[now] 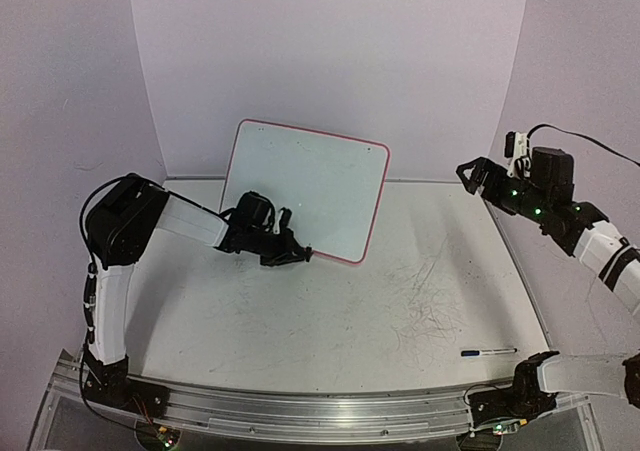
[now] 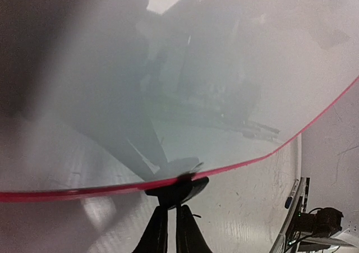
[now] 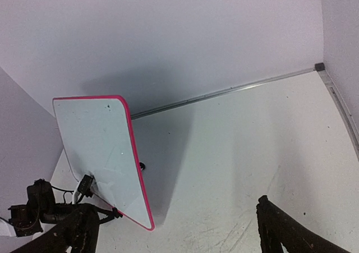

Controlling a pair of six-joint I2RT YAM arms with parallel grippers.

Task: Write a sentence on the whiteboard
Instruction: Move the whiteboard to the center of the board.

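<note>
The left end effector [image 2: 171, 219] has its black fingers pressed together, tips against a small black clip foot [image 2: 178, 188] on the red rim. Whether they pinch that foot is hard to make out, as the close view is blurred and full of reflections. The flat white whiteboard with the thin red-pink rim [image 1: 310, 181] stands tilted at the back left of the scuffed white desk [image 1: 400, 291]. The right end effector [image 1: 472, 171] hangs well apart, fingers spread wide, holding nothing. A thin blue-capped marker [image 1: 488, 352] lies near the front right edge.
</note>
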